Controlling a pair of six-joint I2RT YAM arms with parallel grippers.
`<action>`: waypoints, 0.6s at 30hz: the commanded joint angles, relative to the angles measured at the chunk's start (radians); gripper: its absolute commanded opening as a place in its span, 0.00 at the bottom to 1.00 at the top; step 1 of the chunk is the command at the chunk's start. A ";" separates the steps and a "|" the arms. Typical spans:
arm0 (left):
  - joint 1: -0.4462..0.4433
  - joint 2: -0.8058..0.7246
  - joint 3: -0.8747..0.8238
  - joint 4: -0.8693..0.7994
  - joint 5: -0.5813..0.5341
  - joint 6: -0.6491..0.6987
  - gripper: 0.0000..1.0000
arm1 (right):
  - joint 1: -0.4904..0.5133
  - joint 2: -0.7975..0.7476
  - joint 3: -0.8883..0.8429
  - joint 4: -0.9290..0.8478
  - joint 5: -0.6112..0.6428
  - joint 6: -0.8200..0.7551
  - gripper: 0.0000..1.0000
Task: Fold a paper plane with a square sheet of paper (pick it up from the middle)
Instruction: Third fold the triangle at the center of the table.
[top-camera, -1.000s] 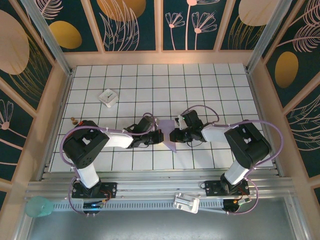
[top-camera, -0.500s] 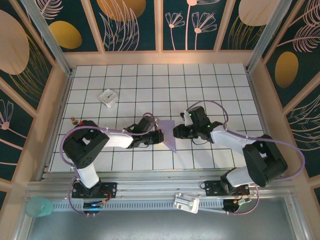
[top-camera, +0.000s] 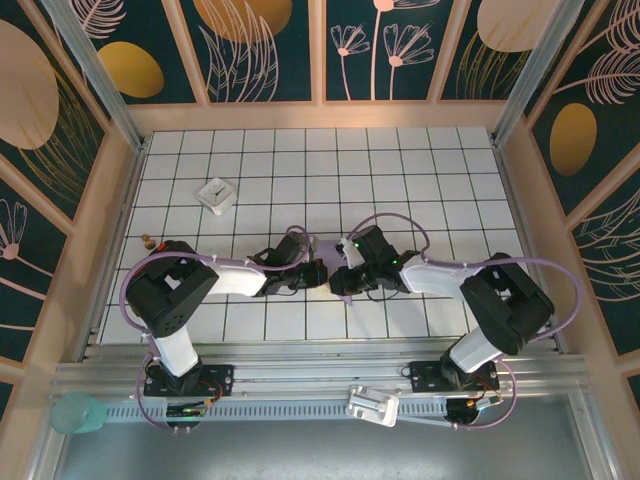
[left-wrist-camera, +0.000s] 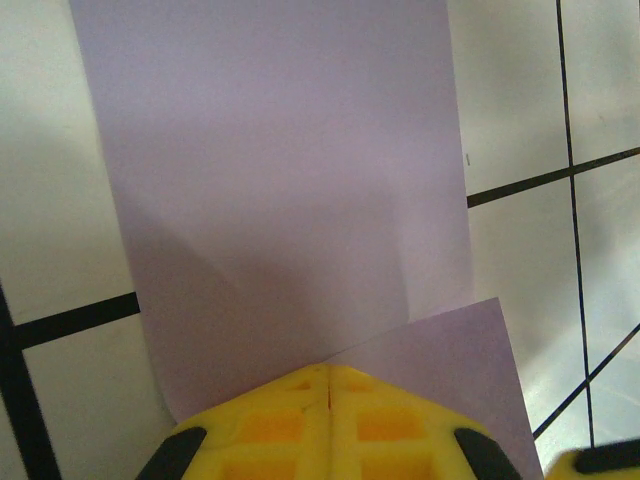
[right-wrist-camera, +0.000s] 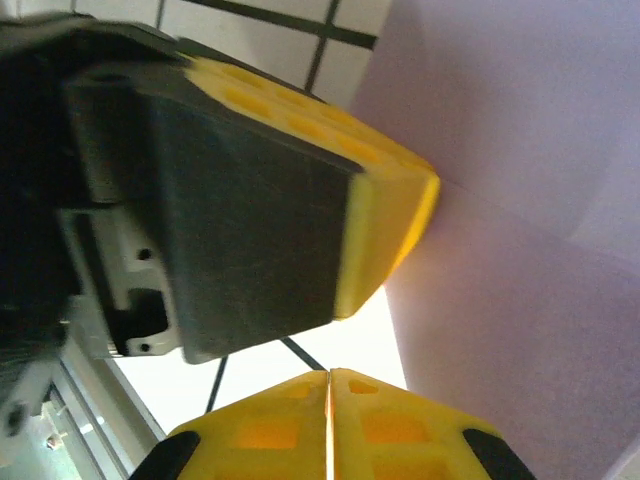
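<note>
The square sheet of paper (left-wrist-camera: 280, 180) is lavender and partly folded, with one flap lying over another. My left gripper (left-wrist-camera: 330, 372) is shut on its near edge, and the sheet stretches away from the jaws above the tiled table. From above, my left gripper (top-camera: 320, 274) and right gripper (top-camera: 336, 282) meet tip to tip at the table's middle, hiding most of the sheet. In the right wrist view my right gripper (right-wrist-camera: 328, 375) is shut, with nothing visible between its jaws. The paper (right-wrist-camera: 520, 330) lies just to their right, and a yellow left finger (right-wrist-camera: 390, 200) is close above.
A small white block with a dark mark (top-camera: 216, 195) sits at the back left of the tiled table (top-camera: 400, 170). A tiny brown object (top-camera: 148, 241) lies by the left wall. Wooden walls enclose the table. A teal cup (top-camera: 78, 412) and a metal bracket (top-camera: 372, 405) rest on the near rail.
My right gripper drew back to the right, then came in leftward and closed, ending against the left gripper's tip. The purple triangle visible from above is now mostly covered. The left arm has held still.
</note>
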 joint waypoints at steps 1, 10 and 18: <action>0.005 0.043 -0.026 -0.108 -0.030 0.022 0.00 | 0.002 0.028 0.002 0.025 -0.003 -0.020 0.08; 0.005 0.046 -0.021 -0.110 -0.028 0.028 0.00 | -0.007 0.041 -0.077 0.013 0.019 -0.026 0.06; 0.004 0.041 -0.026 -0.113 -0.032 0.031 0.00 | -0.010 0.016 -0.138 -0.009 0.043 -0.011 0.04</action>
